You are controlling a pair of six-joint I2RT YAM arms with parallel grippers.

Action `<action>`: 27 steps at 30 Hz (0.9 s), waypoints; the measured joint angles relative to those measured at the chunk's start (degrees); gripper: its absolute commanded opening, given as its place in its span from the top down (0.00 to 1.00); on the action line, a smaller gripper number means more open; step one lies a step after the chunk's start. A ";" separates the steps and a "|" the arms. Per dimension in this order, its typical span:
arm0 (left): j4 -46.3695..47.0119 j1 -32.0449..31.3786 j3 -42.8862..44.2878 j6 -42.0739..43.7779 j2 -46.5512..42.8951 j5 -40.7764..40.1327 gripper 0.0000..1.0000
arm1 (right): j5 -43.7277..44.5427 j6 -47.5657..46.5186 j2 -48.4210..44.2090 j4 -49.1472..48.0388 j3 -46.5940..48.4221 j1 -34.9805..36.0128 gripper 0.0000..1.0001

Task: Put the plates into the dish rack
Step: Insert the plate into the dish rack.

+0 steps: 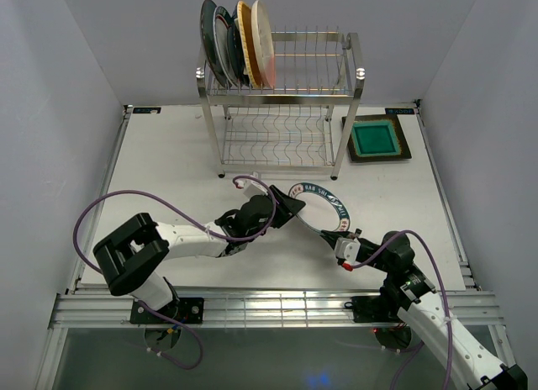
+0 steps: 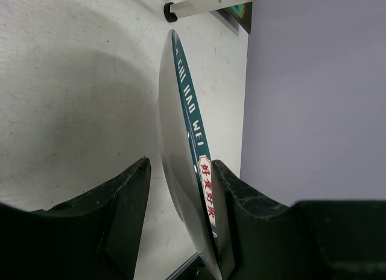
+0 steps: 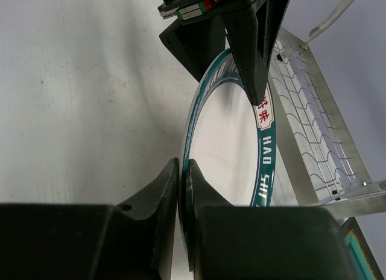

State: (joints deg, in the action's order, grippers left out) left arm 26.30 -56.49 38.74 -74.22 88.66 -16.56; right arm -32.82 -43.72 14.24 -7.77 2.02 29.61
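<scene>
Table (image 1: pixel 168 171) | teal-rimmed plate (image 1: pixel 318 207) near dish rack (image 1: pixel 277 138), apart | right jaws pinch its rim | left jaws spread astride rim

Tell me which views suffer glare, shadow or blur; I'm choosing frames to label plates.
Top external: sharp, evenly lit, shadows faint. Left wrist: white plate crisp, its back shaded grey, near fingers dark. Right wrist: plate face shows grey sheen, near fingers dark, soft.
</scene>
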 measured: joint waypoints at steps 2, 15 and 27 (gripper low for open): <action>-0.04 0.00 0.00 -0.20 -0.07 -0.35 0.48 | 0.00 -0.09 0.00 0.02 0.00 0.00 0.90; -0.52 -0.33 0.00 -0.87 -0.70 -1.05 0.83 | -0.70 -2.56 0.20 0.96 0.00 0.07 0.87; -2.34 -0.37 -0.37 0.42 -0.94 -1.36 1.00 | -0.92 -2.43 0.04 -0.98 0.02 0.04 0.43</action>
State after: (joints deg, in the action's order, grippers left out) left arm 23.97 -56.86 38.37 -73.80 87.72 -17.91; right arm -33.74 -46.15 14.28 -8.75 2.04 29.65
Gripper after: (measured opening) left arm 0.215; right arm 0.501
